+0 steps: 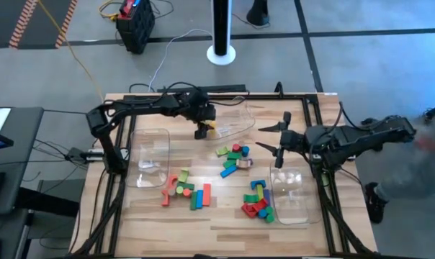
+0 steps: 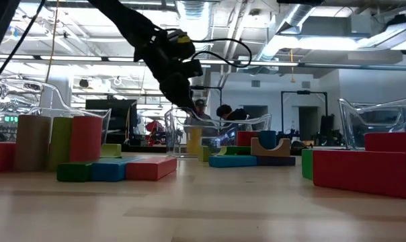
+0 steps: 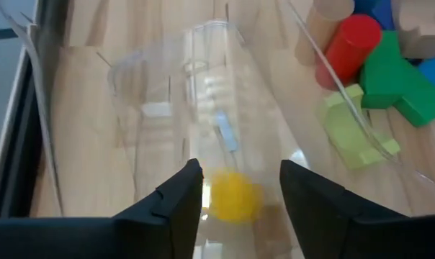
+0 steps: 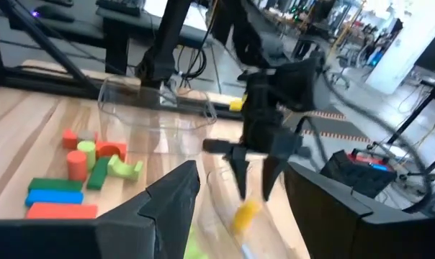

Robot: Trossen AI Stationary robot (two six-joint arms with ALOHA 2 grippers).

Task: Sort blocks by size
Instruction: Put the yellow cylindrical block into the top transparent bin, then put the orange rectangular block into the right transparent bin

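My left gripper [image 3: 239,169] is open above the far clear bin [image 1: 232,119], its fingers slanting down. A small yellow block [image 3: 234,196] shows blurred just below the fingertips, free of them, within the bin's walls; the right wrist view shows the yellow block [image 4: 245,214] under the left gripper [image 4: 255,180]. Whether it lies on the bin's bottom I cannot tell. Other blocks lie on the table in three groups: centre [image 1: 234,157], near left [image 1: 185,191], near right [image 1: 257,201]. My right gripper [image 1: 269,138] waits open at the right, above the table.
A second clear bin [image 1: 149,155] lies at the left and a third [image 1: 293,194] at the near right. A dark frame [image 1: 315,101] runs round the table's edges. Bare wood lies along the near edge.
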